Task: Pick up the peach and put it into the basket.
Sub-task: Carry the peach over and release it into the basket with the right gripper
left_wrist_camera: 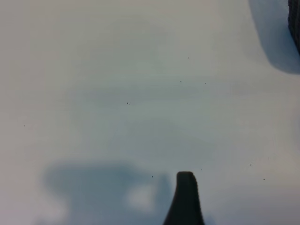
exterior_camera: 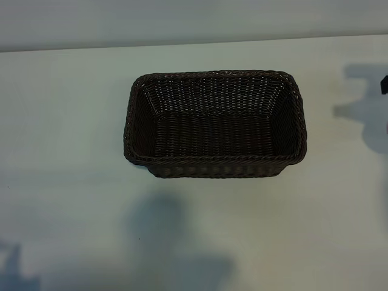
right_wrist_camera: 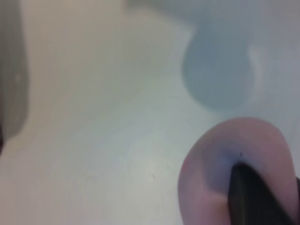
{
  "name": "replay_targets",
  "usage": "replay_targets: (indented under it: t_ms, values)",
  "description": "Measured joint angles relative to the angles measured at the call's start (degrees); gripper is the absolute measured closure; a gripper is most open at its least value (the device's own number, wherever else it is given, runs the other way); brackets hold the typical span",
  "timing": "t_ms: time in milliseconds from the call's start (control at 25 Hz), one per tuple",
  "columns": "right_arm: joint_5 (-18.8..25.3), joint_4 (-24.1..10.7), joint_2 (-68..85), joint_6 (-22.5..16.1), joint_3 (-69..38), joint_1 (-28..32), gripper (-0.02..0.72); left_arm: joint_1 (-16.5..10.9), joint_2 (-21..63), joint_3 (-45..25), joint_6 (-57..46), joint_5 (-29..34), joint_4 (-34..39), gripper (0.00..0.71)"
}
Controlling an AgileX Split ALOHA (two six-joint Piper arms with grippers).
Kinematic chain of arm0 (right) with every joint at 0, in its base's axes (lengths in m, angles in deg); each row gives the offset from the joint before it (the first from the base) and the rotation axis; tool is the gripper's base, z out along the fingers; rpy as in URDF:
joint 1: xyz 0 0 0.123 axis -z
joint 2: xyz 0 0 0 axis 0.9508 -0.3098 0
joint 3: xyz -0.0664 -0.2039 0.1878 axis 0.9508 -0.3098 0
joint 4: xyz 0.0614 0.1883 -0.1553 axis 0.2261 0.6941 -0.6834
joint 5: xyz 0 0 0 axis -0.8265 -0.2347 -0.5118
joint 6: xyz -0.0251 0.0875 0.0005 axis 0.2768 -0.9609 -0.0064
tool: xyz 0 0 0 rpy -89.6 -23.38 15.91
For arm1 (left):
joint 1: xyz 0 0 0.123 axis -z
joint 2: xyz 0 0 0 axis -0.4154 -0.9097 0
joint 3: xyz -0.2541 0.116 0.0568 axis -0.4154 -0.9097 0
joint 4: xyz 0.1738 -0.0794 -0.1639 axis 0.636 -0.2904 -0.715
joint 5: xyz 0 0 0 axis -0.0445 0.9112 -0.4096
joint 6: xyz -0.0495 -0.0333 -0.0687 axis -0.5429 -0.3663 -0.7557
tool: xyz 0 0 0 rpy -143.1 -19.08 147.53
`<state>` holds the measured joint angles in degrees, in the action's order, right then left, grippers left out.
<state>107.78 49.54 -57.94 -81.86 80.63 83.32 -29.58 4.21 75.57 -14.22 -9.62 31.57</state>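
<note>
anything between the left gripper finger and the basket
No, only bare white table with shadows lies between the left gripper's finger and the basket corner, as the left wrist view shows.

The basket [exterior_camera: 213, 124], at the centre of the exterior view, is dark brown all over, its wicker woven in fine close rows with a braided band along the rim, and it stands on a pale, off-white table [exterior_camera: 66, 103] mottled with soft grey-blue shadows at the lower middle and right edge of the frame. At the lower right of the right wrist view the peach [right_wrist_camera: 211, 173] is a pale pink with a smooth, unpatterned skin, crossed by a black finger [right_wrist_camera: 255, 197]. Another black finger [left_wrist_camera: 185, 201] shows at the bottom of the left wrist view against the same whitish table.
</note>
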Motion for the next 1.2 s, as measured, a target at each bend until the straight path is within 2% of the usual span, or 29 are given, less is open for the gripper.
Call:
replay_targets:
  t_ms: [200,360,880,1200]
  values:
    - [2.22,2.55,0.00,1.95,3.44,-0.40,0.638,0.00,0.00,0.00,0.00,-0.04,0.00,0.117]
    - [3.61,3.33,0.00,2.48,5.89,-3.57,0.638,0.00,0.00,0.00,0.00,-0.04,0.00,0.117]
    - [5.43,3.51,-0.90,-0.05,12.97,-21.43,0.638,0.00,0.00,0.00,0.00,-0.04,0.00,0.117]
    - [5.28,3.33,-3.27,-1.11,13.47,-28.62,0.638,0.00,0.00,0.00,0.00,-0.07,0.00,0.117]
